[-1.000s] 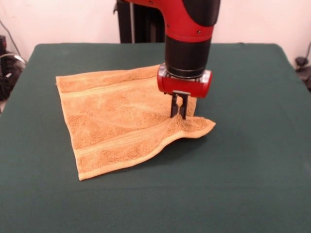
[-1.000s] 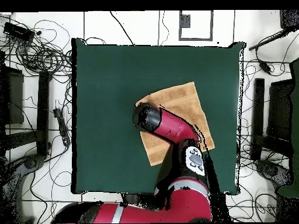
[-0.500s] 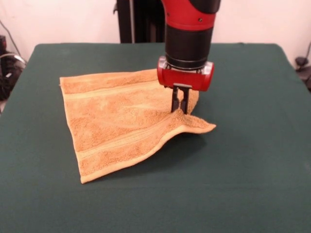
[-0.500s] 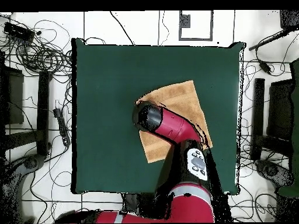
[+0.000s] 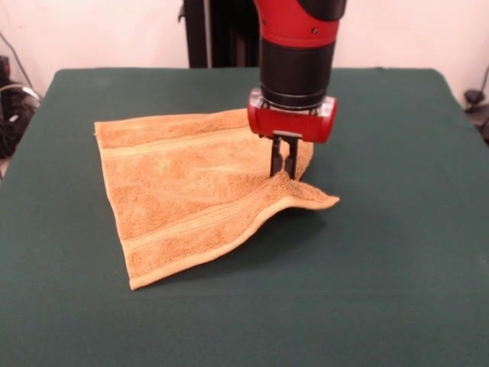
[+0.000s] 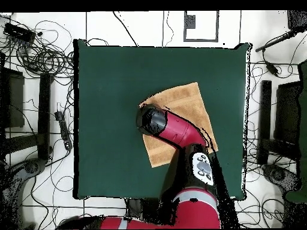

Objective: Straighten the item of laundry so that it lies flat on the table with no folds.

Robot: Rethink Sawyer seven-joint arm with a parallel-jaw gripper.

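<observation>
Front view shows the pincer (image 5: 283, 167) straight below the red arm, its two dark fingers close together and pinching a small raised peak of the towel (image 5: 191, 200) near that cloth's right-hand corner as this camera sees it. The towel lies a little left of the middle of the bench (image 5: 397, 252), most of it flat, but from the pinch the cloth is drawn up into a low ridge, and the pointed corner just beyond the pincer curls up off the green cover with a shadow under its edge. Nearly all the towel spreads away from the pincer to the left and toward the camera, its woven bands running slantwise from the pinched corner toward the far left; so any pull that would flatten it, as I judge it, should go away from that body of cloth, outward past the lifted corner, and then let go low. Only one arm is here, so the free far-left corners have nothing but friction to hold them. Overhead view gives what the front one cannot: the towel's outline as a tilted square on the bench (image 6: 108, 90), lying right of centre there; but the arm covers the grip and the near part of the towel (image 6: 183, 102), so the pinch itself shows only from the front.
</observation>
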